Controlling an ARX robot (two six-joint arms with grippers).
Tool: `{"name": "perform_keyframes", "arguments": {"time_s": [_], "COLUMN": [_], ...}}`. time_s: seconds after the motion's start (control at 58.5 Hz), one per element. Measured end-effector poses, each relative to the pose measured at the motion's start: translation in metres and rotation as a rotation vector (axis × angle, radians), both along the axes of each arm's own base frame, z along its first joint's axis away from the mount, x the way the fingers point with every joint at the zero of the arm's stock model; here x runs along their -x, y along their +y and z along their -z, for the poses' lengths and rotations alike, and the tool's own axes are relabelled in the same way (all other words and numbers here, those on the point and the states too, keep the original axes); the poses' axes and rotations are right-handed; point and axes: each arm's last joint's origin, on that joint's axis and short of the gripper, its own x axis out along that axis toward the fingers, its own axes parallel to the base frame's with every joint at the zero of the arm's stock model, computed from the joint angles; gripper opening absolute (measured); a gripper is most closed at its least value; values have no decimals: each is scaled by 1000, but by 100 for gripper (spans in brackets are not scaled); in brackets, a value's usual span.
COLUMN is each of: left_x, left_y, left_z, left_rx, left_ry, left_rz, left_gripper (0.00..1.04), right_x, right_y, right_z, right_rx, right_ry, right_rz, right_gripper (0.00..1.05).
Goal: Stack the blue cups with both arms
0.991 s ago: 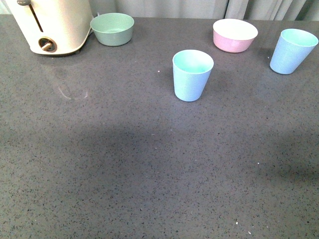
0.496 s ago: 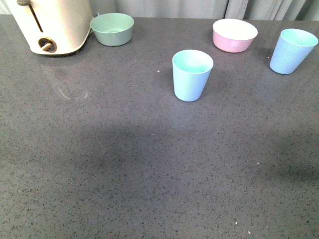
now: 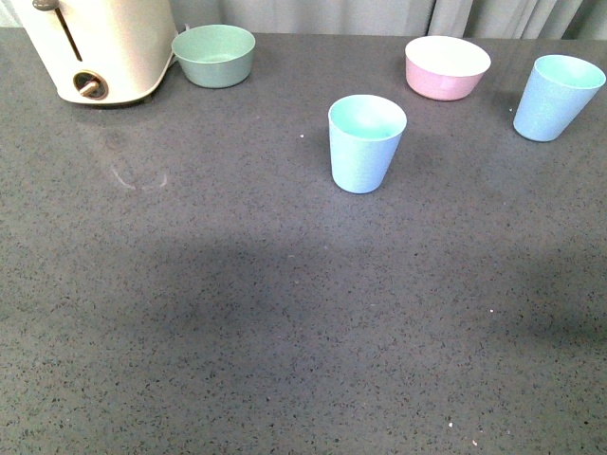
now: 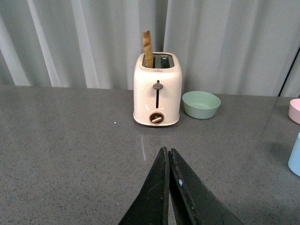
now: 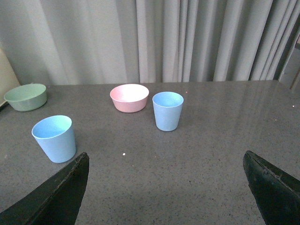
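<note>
Two pale blue cups stand upright and apart on the grey counter. One blue cup [image 3: 366, 143] [image 5: 54, 138] is near the middle; the other blue cup [image 3: 555, 97] [image 5: 168, 110] is at the far right, beside the pink bowl. Neither arm shows in the front view. My left gripper [image 4: 167, 151] is shut with nothing in it, hovering above the counter and facing the toaster; one cup's edge [image 4: 295, 154] shows at that view's border. My right gripper [image 5: 166, 161] is open wide and empty, well short of both cups.
A cream toaster [image 3: 95, 47] [image 4: 156, 89] with a slice in its slot stands at the far left. A green bowl [image 3: 213, 54] [image 4: 201, 104] sits beside it. The pink bowl [image 3: 447, 66] [image 5: 129, 97] is at the back right. Curtains hang behind the counter.
</note>
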Motion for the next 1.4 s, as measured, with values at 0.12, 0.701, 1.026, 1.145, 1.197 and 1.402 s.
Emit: {"name": "perform_keyframes", "arguments": {"time_s": [0.12, 0.701, 1.026, 1.145, 1.197, 1.402], "left_x": [8, 12, 12, 12, 12, 12], "left_y": [0, 0, 0, 0, 0, 0], "left_z": [5, 3, 3, 3, 3, 3], "left_rx": [0, 0, -2, -3, -2, -3], "left_ry": [35, 6, 6, 6, 6, 6], "left_rz": [0, 0, 0, 0, 0, 0], "left_gripper": [2, 59, 96, 96, 96, 96], "right_x": [0, -58, -205, -244, -260, -313], "right_y": [0, -40, -78, -72, -68, -53], "right_z": [0, -26, -56, -59, -59, -43], "right_rx": [0, 29, 395, 474, 501, 595], "right_ry": [0, 505, 622, 633, 638, 676], "right_rz": [0, -56, -265, -326, -356, -406], "right_gripper": [96, 96, 96, 96, 96, 96]}}
